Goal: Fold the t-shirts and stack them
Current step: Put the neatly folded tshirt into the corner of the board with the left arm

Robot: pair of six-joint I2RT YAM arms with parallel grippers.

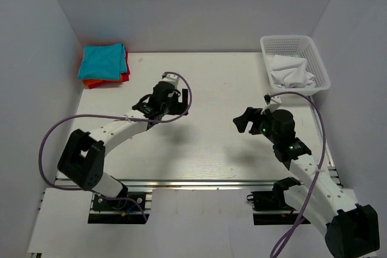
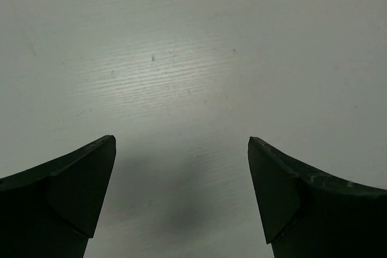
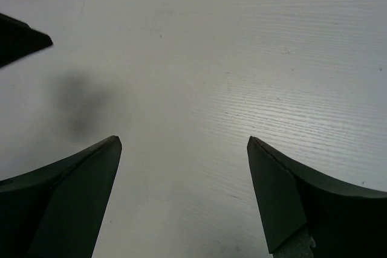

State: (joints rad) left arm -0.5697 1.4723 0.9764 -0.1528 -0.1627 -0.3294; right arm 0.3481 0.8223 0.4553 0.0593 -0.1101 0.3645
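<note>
1. The right gripper (image 1: 245,120) hangs over the bare table (image 1: 217,89), jaws spread wide and holding nothing. It sits just to the near-left of the white basket (image 1: 321,74). Its wrist camera faces away from the basket.
2. The left gripper (image 1: 158,102) is spread wide and empty too. It is well to the left of the basket and slightly farther back than the right gripper.
3. Inside the basket lies a crumpled white cloth (image 1: 290,70), probably the next shirt to fold. It is too bunched to show a long axis. From the right gripper it lies to the far right, so the right arm looks the nearer by a clear margin and would have to turn round towards it.
4. Level with the basket at the opposite, left end of the table is the folded stack: the teal t-shirt (image 1: 104,61) on top, with the orange t-shirt (image 1: 91,83) and the red t-shirt (image 1: 125,75) showing beneath it.
</note>
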